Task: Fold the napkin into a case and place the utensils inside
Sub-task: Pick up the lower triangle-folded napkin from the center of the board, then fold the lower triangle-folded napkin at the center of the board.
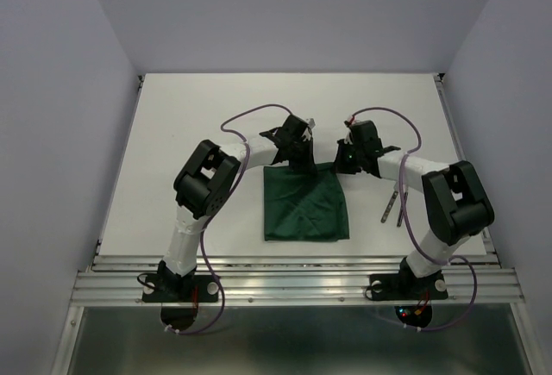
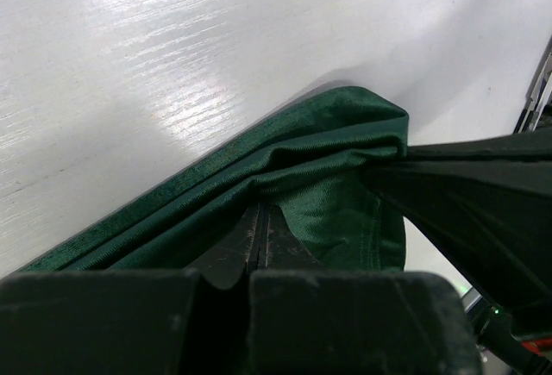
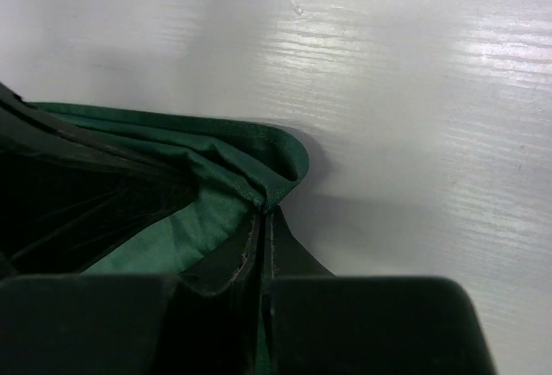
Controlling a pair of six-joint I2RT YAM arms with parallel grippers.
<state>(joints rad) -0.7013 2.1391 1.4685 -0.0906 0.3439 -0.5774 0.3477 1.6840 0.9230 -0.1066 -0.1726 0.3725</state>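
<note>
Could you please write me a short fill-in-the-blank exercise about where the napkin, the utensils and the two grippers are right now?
1. The napkin lying on the white table is dark ____ in colour.
2. The left gripper and the right gripper are both shut on the ____.
3. The utensils lie on the table on the ____ side of the napkin, under the right arm.

Missing words: green; napkin; right.

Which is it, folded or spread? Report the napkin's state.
The napkin lies spread mostly flat; the left hand and right hand are shut on its bunched far edge.
</note>
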